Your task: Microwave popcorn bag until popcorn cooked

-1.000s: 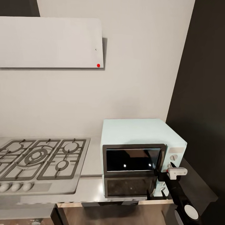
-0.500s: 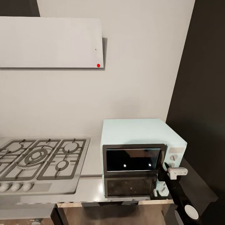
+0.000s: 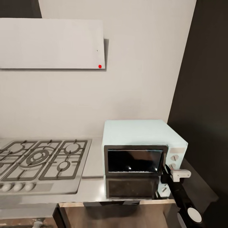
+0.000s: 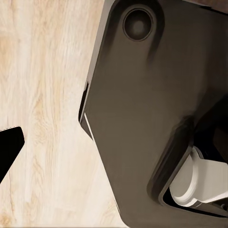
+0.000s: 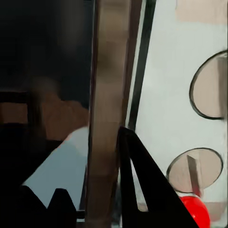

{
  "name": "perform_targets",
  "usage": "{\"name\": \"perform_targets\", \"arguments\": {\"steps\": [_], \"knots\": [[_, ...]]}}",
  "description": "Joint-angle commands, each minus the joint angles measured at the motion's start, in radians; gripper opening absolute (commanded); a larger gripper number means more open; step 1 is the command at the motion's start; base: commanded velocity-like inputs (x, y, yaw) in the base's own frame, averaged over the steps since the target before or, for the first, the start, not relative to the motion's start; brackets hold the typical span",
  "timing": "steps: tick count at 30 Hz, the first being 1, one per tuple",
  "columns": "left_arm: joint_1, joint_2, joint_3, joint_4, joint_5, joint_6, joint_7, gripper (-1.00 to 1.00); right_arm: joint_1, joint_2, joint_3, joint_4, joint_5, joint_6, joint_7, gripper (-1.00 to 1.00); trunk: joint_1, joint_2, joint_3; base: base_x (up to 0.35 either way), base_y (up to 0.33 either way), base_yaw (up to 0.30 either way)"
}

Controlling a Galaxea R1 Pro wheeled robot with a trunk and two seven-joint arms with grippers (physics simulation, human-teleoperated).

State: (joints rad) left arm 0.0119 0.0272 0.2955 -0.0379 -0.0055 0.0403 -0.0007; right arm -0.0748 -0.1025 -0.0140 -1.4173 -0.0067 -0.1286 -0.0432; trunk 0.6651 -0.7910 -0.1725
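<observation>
The pale mint-blue microwave (image 3: 139, 139) stands on the grey countertop (image 3: 91, 186), against the wall. Its dark-framed glass door (image 3: 134, 160) looks shut or nearly so. My right gripper (image 3: 164, 174) is at the door's right edge, open, with the frame's upright bar (image 5: 107, 118) between its black fingers (image 5: 140, 190). Beside them are two white knobs (image 5: 211, 85) and the red indicator dot (image 5: 195, 212). A blurred tan-brown shape (image 5: 45, 116) shows behind the glass; I cannot tell whether it is the popcorn bag. One black fingertip (image 4: 9, 149) of my left gripper hangs over the wood floor.
A steel gas hob (image 3: 41, 161) with black grates lies left of the microwave, under a flat white extractor hood (image 3: 50, 42). A tall dark cabinet (image 3: 202, 95) closes the right side. My robot's dark base (image 4: 152, 104) stands on the floor beneath my left arm.
The head view has shifted slightly. My right gripper stays at the door's right edge, a touch lower. The door's position looks unchanged.
</observation>
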Motion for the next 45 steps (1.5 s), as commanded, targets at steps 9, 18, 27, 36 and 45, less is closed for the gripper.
{"name": "perform_targets", "arguments": {"steps": [9, 18, 27, 36, 45], "knots": [[0.000, 0.001, 0.005, -0.004, -0.001, 0.004, 0.000, 1.00, 0.000, 0.000, 0.006, 0.000, 0.002, -0.002, 0.002, -1.00, 0.000, -0.001, -0.001, -0.186, 0.000, 0.000], [0.000, 0.000, 0.005, -0.003, -0.001, 0.004, 0.001, 1.00, 0.000, 0.000, 0.012, 0.000, 0.002, -0.002, 0.002, -1.00, 0.000, -0.001, -0.001, -0.048, 0.000, 0.000], [0.000, 0.002, 0.005, -0.004, -0.001, 0.004, 0.001, 1.00, 0.000, 0.001, 0.014, 0.000, 0.002, -0.002, 0.002, -1.00, 0.000, -0.001, -0.001, -0.086, 0.000, 0.000], [0.000, 0.002, 0.005, -0.003, -0.001, 0.004, 0.001, 1.00, 0.000, 0.001, 0.014, 0.000, 0.002, -0.003, 0.002, -1.00, 0.000, -0.001, -0.001, -0.109, 0.011, 0.000], [0.000, 0.002, 0.005, -0.004, -0.001, 0.004, 0.001, 1.00, 0.000, 0.001, 0.014, 0.000, 0.002, -0.003, 0.002, -1.00, 0.000, -0.001, -0.001, -0.131, 0.075, 0.000]]}}
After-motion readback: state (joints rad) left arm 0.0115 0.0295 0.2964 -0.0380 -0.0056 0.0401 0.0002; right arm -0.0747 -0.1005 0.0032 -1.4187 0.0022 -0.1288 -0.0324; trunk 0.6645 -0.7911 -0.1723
